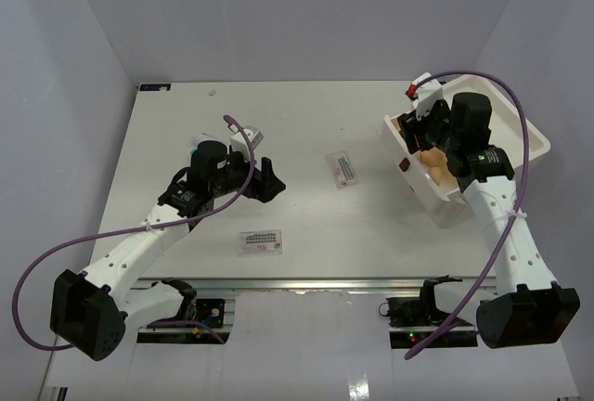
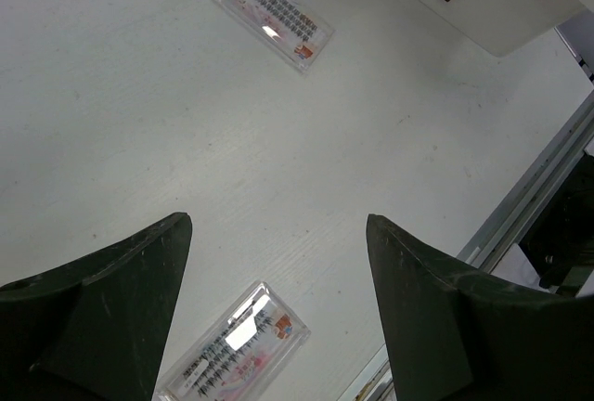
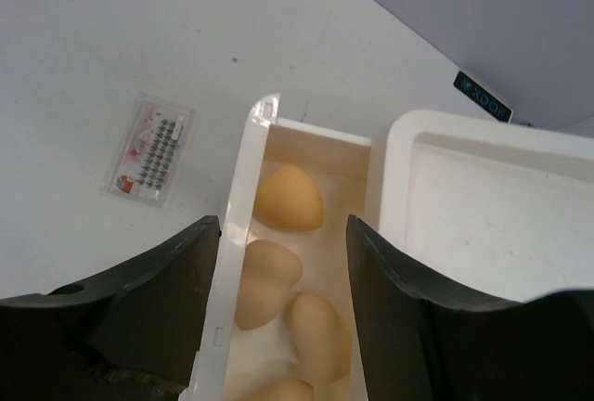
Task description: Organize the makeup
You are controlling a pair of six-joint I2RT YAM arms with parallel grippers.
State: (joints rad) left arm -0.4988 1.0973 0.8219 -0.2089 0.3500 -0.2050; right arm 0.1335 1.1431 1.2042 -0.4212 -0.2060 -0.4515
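Two clear packets with rows of dark dots lie flat on the table, one at mid-table (image 1: 342, 170) and one near the front edge (image 1: 261, 242). My left gripper (image 1: 270, 181) is open and empty above the table between them. In the left wrist view it (image 2: 278, 226) hangs over the near packet (image 2: 234, 350), with the far packet (image 2: 272, 13) ahead. My right gripper (image 1: 419, 134) is open and empty over the white bin (image 1: 529, 136). In the right wrist view it (image 3: 283, 232) straddles the bin's narrow compartment, which holds several tan sponges (image 3: 290, 199). The tubes are not clearly visible.
The bin's left wall (image 3: 243, 187) passes between my right fingers, and its large compartment (image 3: 483, 215) lies to the right. A small white object (image 1: 249, 135) lies behind my left wrist. A red and white part of my right wrist (image 1: 417, 86) sits at the bin's far corner.
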